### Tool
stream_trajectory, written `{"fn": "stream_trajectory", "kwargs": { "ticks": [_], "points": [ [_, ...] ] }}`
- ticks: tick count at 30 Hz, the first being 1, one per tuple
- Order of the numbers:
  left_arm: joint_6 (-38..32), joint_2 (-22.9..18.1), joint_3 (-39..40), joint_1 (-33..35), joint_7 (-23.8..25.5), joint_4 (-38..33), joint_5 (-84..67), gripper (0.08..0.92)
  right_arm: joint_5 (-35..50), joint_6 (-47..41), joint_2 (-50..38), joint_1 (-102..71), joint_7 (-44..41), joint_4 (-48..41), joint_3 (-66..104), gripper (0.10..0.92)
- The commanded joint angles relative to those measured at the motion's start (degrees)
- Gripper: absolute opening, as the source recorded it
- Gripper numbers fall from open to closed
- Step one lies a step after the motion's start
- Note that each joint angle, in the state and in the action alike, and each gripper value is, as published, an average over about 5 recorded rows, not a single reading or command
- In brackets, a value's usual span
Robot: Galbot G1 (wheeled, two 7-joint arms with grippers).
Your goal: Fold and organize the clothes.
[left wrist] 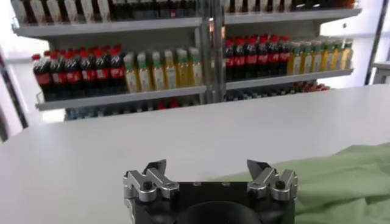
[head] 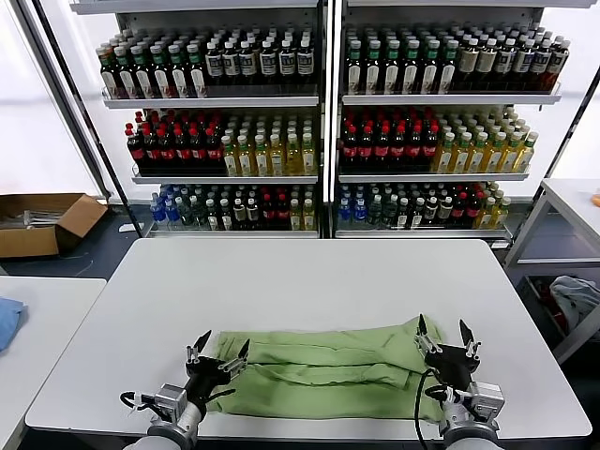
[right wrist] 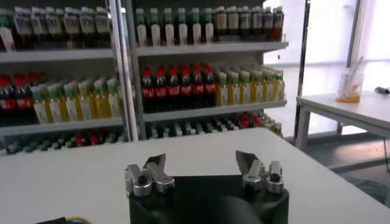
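A light green shirt (head: pixel 328 370) lies folded into a long band across the near part of the white table (head: pixel 309 281), plain side up. My left gripper (head: pixel 217 349) hovers open over its left end, fingers pointing up and away, nothing between them. At the shirt's right end my right gripper (head: pixel 442 333) stands open and empty too. The left wrist view shows the open left gripper (left wrist: pixel 209 165) with green cloth (left wrist: pixel 347 182) beside it. In the right wrist view the open right gripper (right wrist: pixel 200 159) has only bare table beyond it.
Shelves of bottles (head: pixel 328 122) stand behind the table. A second white table (head: pixel 42 328) with a blue cloth (head: pixel 7 319) is on the left, near a cardboard box (head: pixel 42 223) on the floor. Another table (head: pixel 572 211) stands at the right.
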Motion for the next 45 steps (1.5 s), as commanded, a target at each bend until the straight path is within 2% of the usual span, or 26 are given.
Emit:
{"fn": "stream_trajectory", "kwargs": {
  "ticks": [1, 9, 22, 29, 39, 45],
  "points": [
    [4.6, -3.2, -0.1, 1.1, -7.2, 1.0, -5.1, 0.82, 1.3, 1.5, -0.1, 0.3, 0.3, 3.3, -0.4, 0.818],
    [4.9, -3.3, -1.4, 0.0, -8.4, 3.2, -9.2, 0.823, 0.3, 2.0, -0.3, -0.6, 0.4, 2.3, -1.8, 0.823],
    [4.4, -3.3, -1.0, 0.2, -7.6, 5.5, -9.7, 0.802, -0.3, 2.0, -0.4, -1.2, 0.3, 2.4, -1.9, 0.823],
    [3.9, -3.3, -0.9, 0.8, -6.4, 5.1, -8.7, 0.619, -0.2, 1.8, -0.5, -0.6, 0.3, 2.1, -1.6, 0.823],
    [1.4, -3.4, -0.6, 2.0, -2.0, 4.6, -3.9, 0.325, -0.2, 1.7, -0.6, 0.7, 0.6, 1.0, -1.7, 0.823],
    [-0.4, -1.7, -4.0, 1.1, -1.7, 4.9, -3.6, 0.157, 0.0, 1.8, -1.4, 0.9, 0.7, 0.8, -1.3, 0.823]
  ]
}}
